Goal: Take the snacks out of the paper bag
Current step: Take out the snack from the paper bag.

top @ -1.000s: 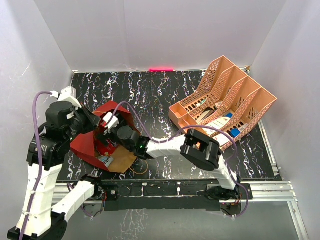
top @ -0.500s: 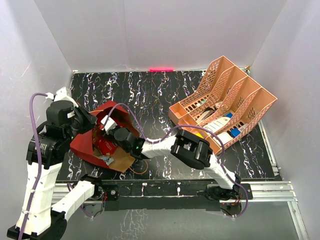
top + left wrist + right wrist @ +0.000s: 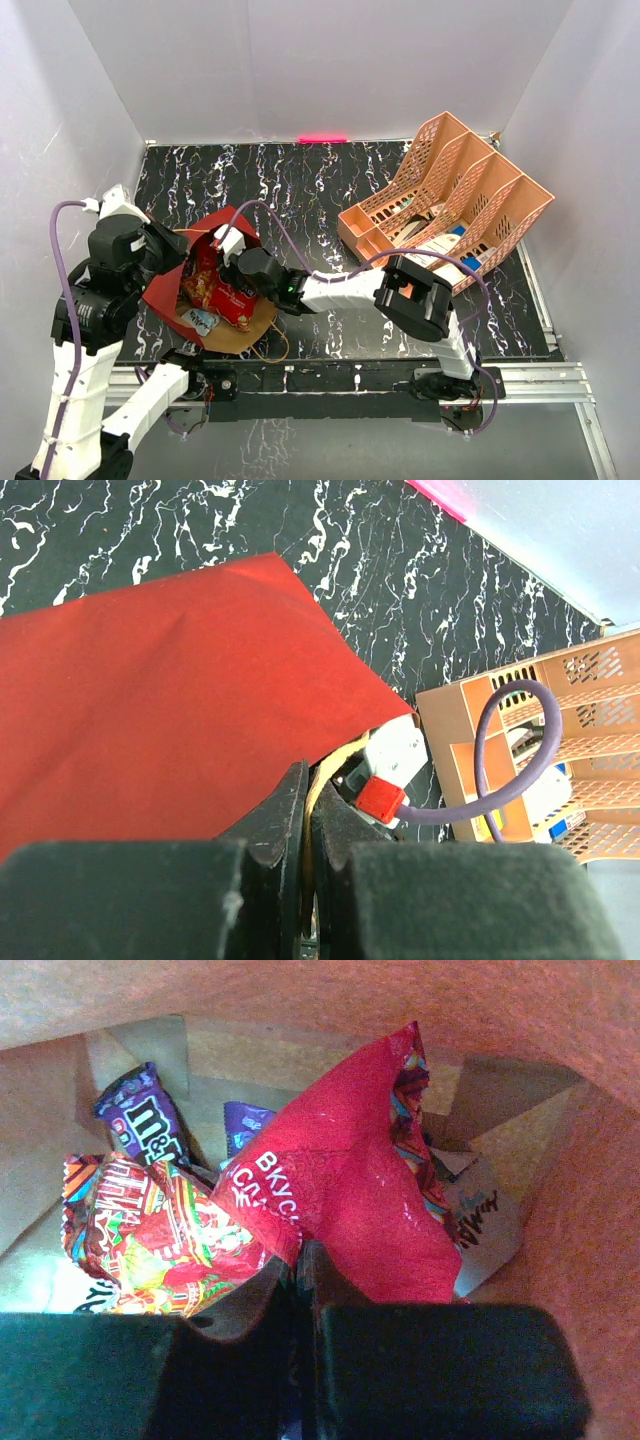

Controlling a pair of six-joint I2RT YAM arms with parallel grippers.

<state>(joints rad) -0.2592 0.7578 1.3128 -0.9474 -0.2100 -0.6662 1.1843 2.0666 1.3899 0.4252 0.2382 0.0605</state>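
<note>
The paper bag, red outside and brown inside, lies on its side at the left with its mouth toward the near edge. My left gripper is shut on the bag's upper handle, with the cord pinched between the jaws. Inside the bag, my right gripper is shut on the lower edge of the red chip bag. Round it lie a red-yellow-green packet, two purple candy packets and a white packet.
A peach lattice organizer holding cards and small items stands at the back right. A pink strip marks the table's far edge. White walls enclose the table. The bag's other looped handle lies by the near edge.
My right gripper has closed on the red chip bag inside the paper bag. The snacks now show at the bag's mouth. The left arm has shifted slightly down and left with the bag's edge.
</note>
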